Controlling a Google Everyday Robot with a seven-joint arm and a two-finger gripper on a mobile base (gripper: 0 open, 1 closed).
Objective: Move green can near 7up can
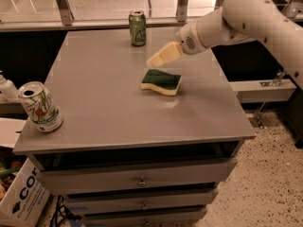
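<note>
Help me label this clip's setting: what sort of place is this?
Likely a lab or workshop: a grey drawer cabinet serves as worktop, on a speckled hard floor, with a cardboard box beside it. The gripper hovers above the cabinet top, near the sponge.

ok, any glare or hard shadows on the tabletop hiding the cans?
Camera view: dim warm light, a faint sheen on the table near the sponge, no hard glare; the green can at the far edge and the 7up can at the near-left corner are both lit; the gripper hangs above the table between green can and sponge.
</note>
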